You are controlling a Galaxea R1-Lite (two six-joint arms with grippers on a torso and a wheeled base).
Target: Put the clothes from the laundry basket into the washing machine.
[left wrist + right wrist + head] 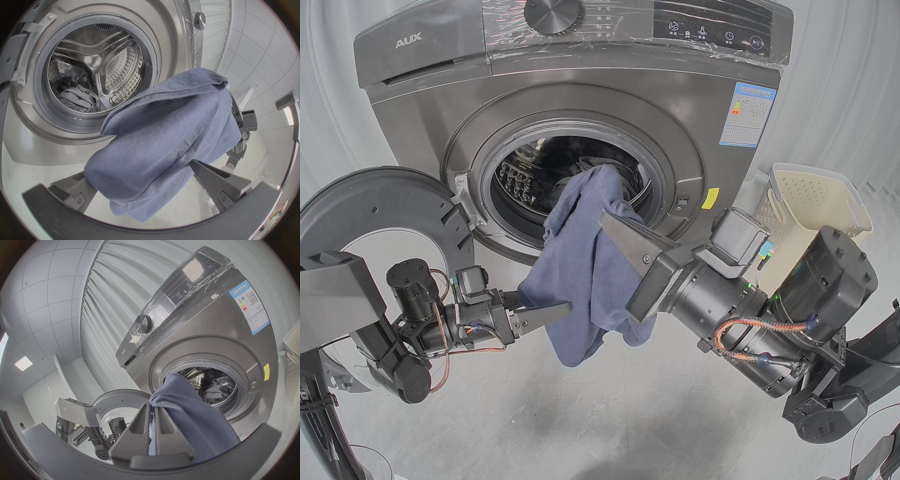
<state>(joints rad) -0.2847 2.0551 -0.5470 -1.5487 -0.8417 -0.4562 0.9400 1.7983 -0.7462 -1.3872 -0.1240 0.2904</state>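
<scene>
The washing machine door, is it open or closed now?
Open. The door is swung aside to the robot's left, and the drum shows with grey clothes inside.

A pale logo (408, 42) stands on the washer's (675, 103) drawer (425, 62). White icons mark the dark panel (712, 28). A blue-and-white label (747, 115) with colour scale and square code, and a yellow sticker (710, 198), bear print too small to read.

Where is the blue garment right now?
In the head view, the blue garment hangs centrally before the washing machine opening, held by the right end effector.
</scene>
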